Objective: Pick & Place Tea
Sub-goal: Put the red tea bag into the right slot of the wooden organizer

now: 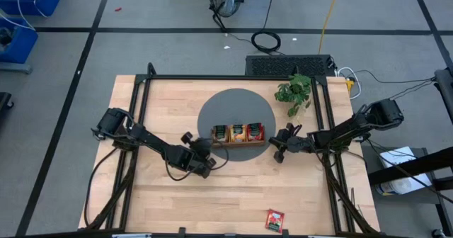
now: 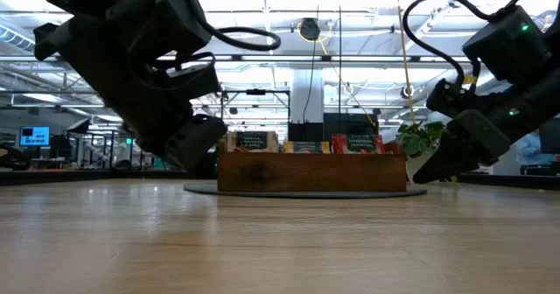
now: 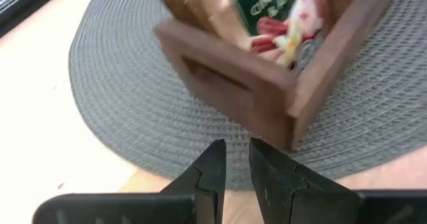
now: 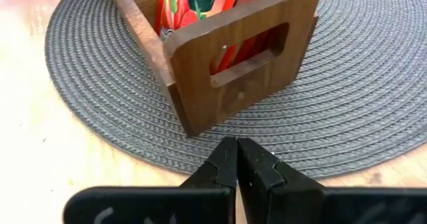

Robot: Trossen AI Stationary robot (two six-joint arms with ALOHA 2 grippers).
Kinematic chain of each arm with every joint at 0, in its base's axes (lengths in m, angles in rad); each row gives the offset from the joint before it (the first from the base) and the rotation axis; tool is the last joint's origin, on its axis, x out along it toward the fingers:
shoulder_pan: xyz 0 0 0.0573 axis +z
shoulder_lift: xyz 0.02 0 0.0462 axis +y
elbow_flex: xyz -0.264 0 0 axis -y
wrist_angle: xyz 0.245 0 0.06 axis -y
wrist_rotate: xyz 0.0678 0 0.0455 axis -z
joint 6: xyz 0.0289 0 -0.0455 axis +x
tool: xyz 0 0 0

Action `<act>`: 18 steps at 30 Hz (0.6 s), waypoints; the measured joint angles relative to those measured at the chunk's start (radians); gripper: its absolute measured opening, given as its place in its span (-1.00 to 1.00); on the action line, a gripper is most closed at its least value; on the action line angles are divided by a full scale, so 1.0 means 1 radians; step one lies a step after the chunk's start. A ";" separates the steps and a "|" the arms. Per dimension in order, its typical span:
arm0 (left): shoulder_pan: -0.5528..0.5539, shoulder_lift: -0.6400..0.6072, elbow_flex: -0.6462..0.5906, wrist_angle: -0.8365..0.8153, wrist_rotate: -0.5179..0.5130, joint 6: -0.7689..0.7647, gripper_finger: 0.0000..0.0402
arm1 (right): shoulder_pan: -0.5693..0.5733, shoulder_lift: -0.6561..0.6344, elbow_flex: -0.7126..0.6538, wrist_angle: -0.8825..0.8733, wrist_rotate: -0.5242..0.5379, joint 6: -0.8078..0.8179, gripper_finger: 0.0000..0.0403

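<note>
A brown wooden tray (image 1: 238, 143) stands on a round grey mat (image 1: 233, 103) mid-table, with tea sachets (image 1: 238, 132) upright in its compartments. One red sachet (image 1: 274, 219) lies flat on the table by the near edge. My left gripper (image 3: 237, 161) is at the tray's left end (image 3: 227, 84), just off its near corner, fingers a narrow gap apart with nothing between them. My right gripper (image 4: 237, 151) is shut, low over the mat's edge before the tray's right end (image 4: 233, 57), which has a handle slot.
A small green plant (image 1: 296, 93) stands at the mat's far right, behind my right arm. Black frame rails run along the table's left, right and far sides. Bare wood lies between the mat and the near edge.
</note>
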 joint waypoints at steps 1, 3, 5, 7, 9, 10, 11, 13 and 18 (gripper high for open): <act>0.000 0.000 0.000 -0.012 0.000 -0.014 -0.63 | 0.002 0.000 0.000 0.000 0.000 0.002 -1.00; -0.004 0.000 0.000 -0.031 0.000 -0.036 -0.63 | 0.004 0.000 0.000 0.000 0.000 0.005 -1.00; -0.011 0.000 0.000 -0.059 0.001 -0.058 -0.63 | 0.008 0.000 -0.001 0.000 -0.001 0.002 -1.00; -0.025 0.000 0.000 -0.074 0.007 -0.074 -0.63 | 0.014 -0.008 -0.001 -0.001 -0.009 -0.011 -1.00; -0.045 -0.005 0.000 -0.072 0.024 -0.059 -0.63 | 0.015 -0.022 -0.001 0.007 -0.063 -0.020 -1.00; -0.056 -0.008 0.001 -0.063 0.043 -0.044 -0.63 | 0.015 -0.032 -0.001 0.009 -0.102 -0.022 -1.00; -0.069 -0.008 0.006 -0.052 0.071 -0.031 -0.63 | 0.016 -0.044 -0.001 0.011 -0.142 -0.022 -1.00; -0.098 -0.008 0.027 -0.029 0.145 -0.013 -0.63 | 0.029 -0.066 -0.001 0.012 -0.193 -0.014 -1.00; -0.152 -0.008 0.089 0.056 0.297 0.096 -0.63 | 0.101 -0.122 -0.001 0.007 -0.262 -0.011 -1.00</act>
